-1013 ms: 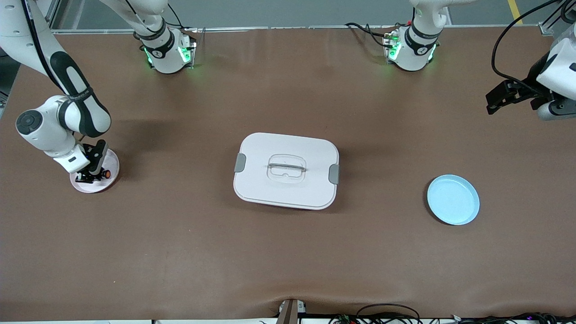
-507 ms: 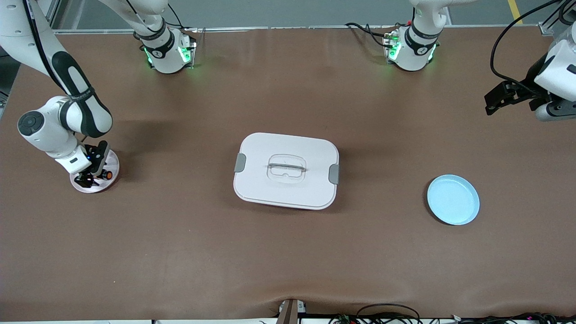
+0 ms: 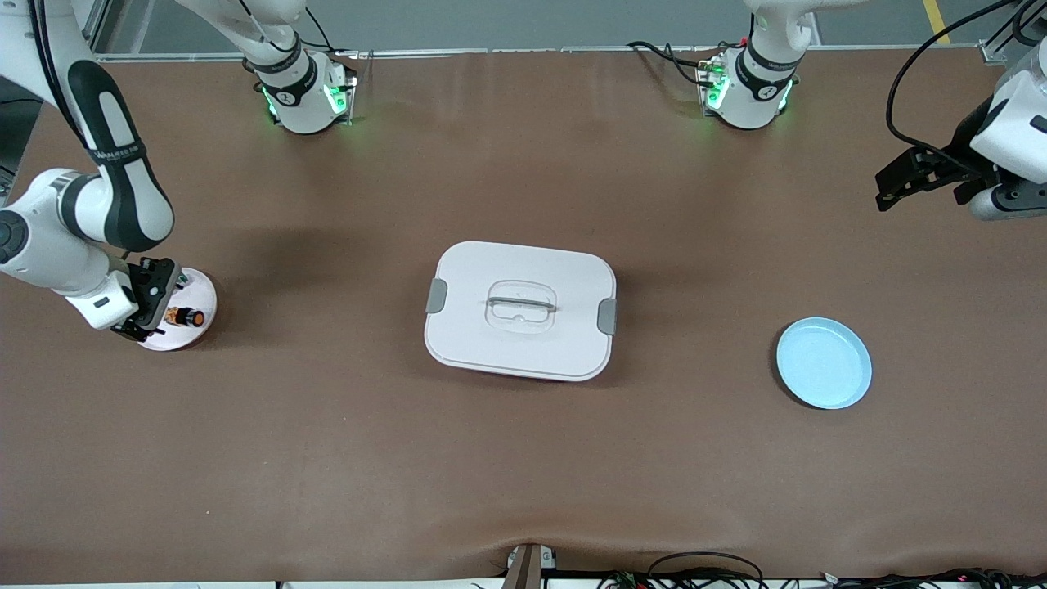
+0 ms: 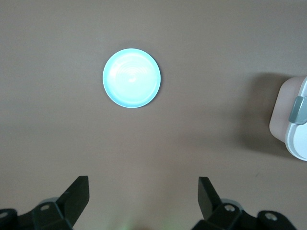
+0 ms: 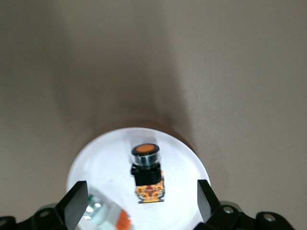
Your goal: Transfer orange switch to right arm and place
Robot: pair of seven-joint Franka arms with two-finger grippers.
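1. Switch (image 3: 183, 316) lying on its side on the pink plate (image 3: 200, 296) at the right arm's end of the table. So already put down, by the look of it, not in any grip.
2. Right gripper (image 3: 139, 315) just beside it, over the plate's outer edge, jaws spread wide with nothing between them. Right wrist view agrees: fingers (image 5: 74, 201) well apart, switch (image 5: 146, 171) centred in the gap but farther out, clear of both.
3. Long axis: orange cap pointing away from the gripper, black body and contact end toward it. Roughly in line with the gripper's reach, crosswise to the jaw opening, so an easy re-grab if needed.
4. Small whitish piece with a red-orange bit (image 5: 108, 214) also on the plate, close to one finger. Not the target, worth not bumping on the way out.
5. Left gripper (image 3: 904, 176) up over bare table at the left arm's end, waiting, jaws wide and empty. Blue plate (image 3: 824, 363) nearer the camera, closed white box (image 3: 520, 309) mid-table.
6. Right arm way nearer the switch. Probably just the pull-away left.
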